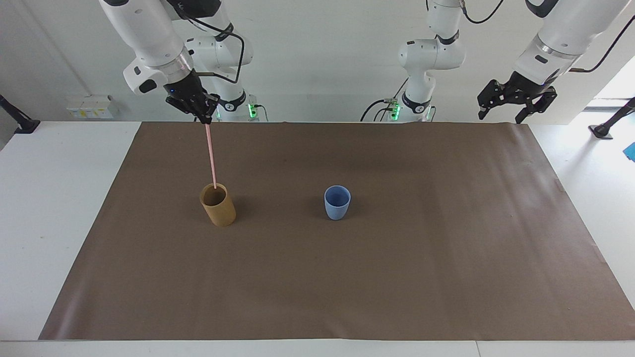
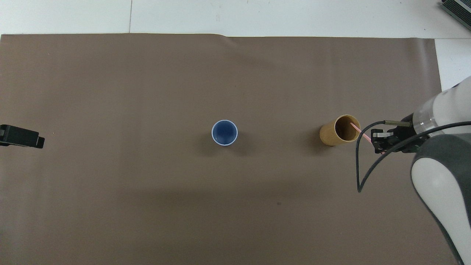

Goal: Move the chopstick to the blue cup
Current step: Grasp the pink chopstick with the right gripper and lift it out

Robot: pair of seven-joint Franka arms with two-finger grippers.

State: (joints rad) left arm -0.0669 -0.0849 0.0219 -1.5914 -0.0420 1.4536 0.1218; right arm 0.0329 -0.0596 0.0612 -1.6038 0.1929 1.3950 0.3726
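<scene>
Your right gripper grips the chopstick above the tan cup, beside the blue cup; your left gripper waits, jaws apart.

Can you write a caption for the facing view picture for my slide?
Right gripper lifts thin pink chopstick from tan cup; small blue cup waits.

The counter is white, and a broad brown sheet lies flat over most of its top, leaving bare white margins at both ends and along the edge farthest from the robots; two cups stand upright on the sheet, well apart; the blue cup sits near the middle; the tan cup stands beside it toward the right arm's end.
</scene>
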